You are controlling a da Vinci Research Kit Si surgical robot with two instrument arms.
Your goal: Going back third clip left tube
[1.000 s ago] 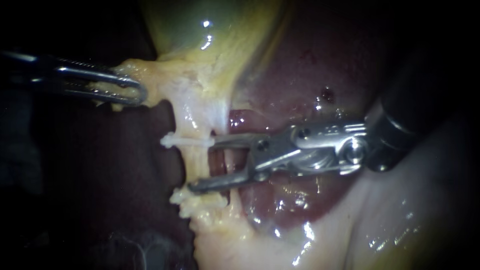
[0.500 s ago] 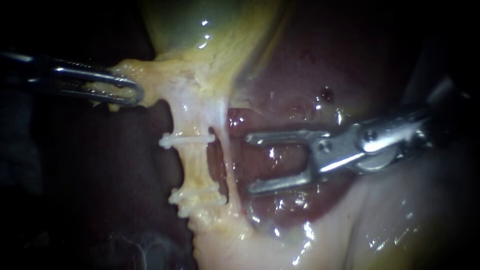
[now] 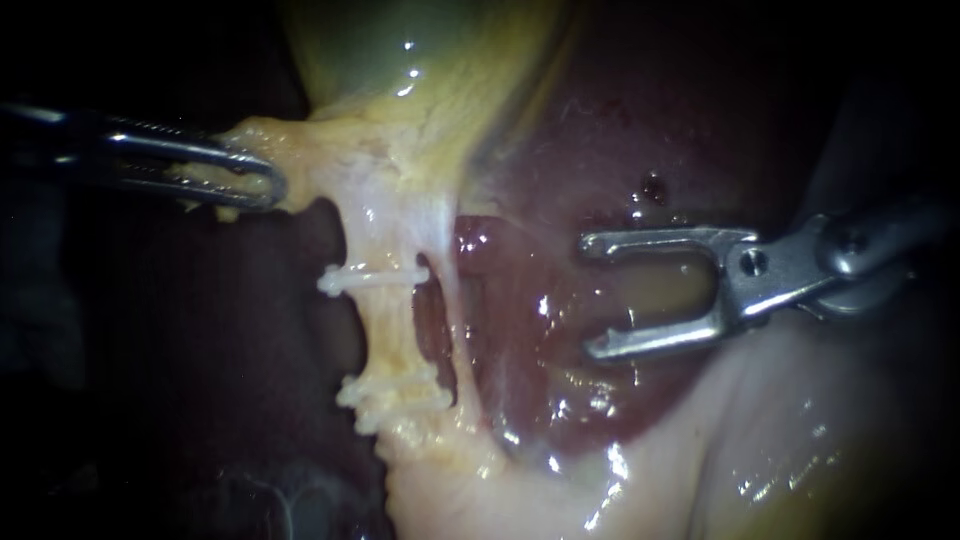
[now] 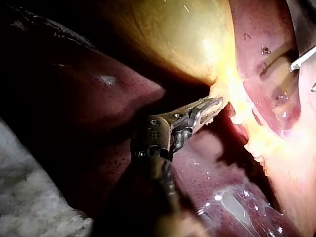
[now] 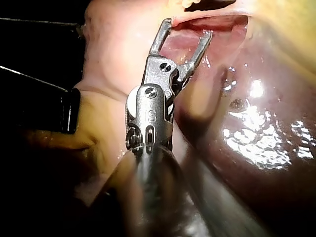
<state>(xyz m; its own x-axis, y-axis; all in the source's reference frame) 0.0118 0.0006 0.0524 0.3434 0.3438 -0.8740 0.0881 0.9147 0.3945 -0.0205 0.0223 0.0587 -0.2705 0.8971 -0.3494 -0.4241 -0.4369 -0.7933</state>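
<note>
Where the gallbladder (image 3: 420,60) narrows, left instrument (image 3: 278,188): jaws clamped on a tag of yellow tissue (image 3: 250,135). Right instrument (image 3: 588,296): jaws spread wide, holding nothing, over the liver (image 3: 600,130), well right of both tubes. Left tube (image 3: 392,330): pale strand running from the gallbladder toward the near side; one white clip (image 3: 372,280) across it, further white clips (image 3: 395,395) bunched nearer. Thinner tube (image 3: 455,330): just right of it.

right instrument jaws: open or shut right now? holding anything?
Open, holding nothing. The right instrument shows a wide gap between its jaws, only tissue showing through, apart from the clipped tube. Right wrist view shows the same gap.
</note>
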